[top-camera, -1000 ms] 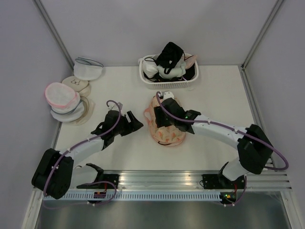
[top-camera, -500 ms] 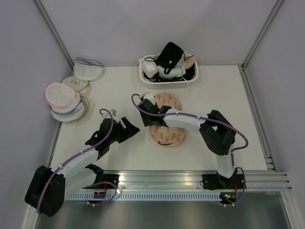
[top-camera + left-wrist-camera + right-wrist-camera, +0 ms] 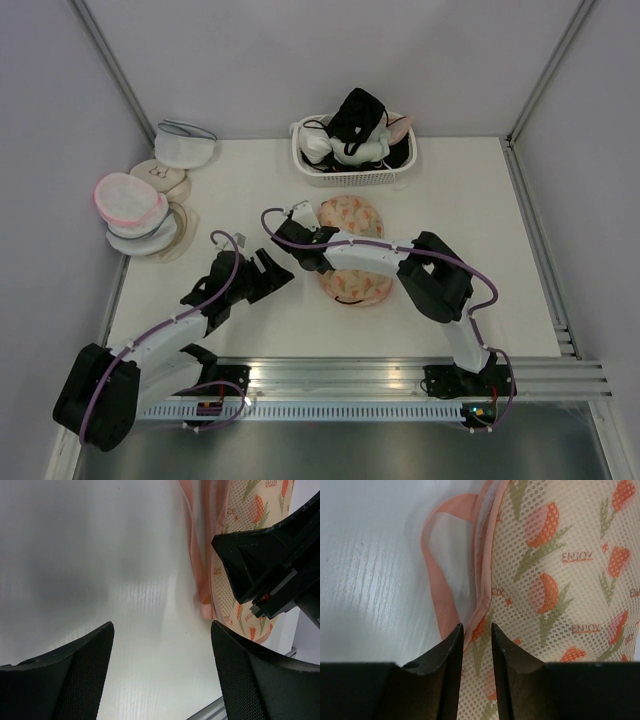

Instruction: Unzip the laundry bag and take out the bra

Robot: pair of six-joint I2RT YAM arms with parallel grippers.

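Right gripper (image 3: 475,630): near-closed, closing on laundry bag (image 3: 555,575) zip edging at tips. Left gripper (image 3: 161,630): apart, empty, bag just ahead-right. Zip state not discernible. Bra not visible, presumably inside bag; removal outstanding.

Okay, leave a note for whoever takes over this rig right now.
Grippers: the right gripper is closing on the bag at its peach zip edge. The left gripper is open and empty, over the table beside the bag.
Things: the bag lies flat mid-table and the zip looks closed. The bra is not in view.
Done: right gripper brought to the edge.
Left: grip the edge, unzip, then pull the bra out.
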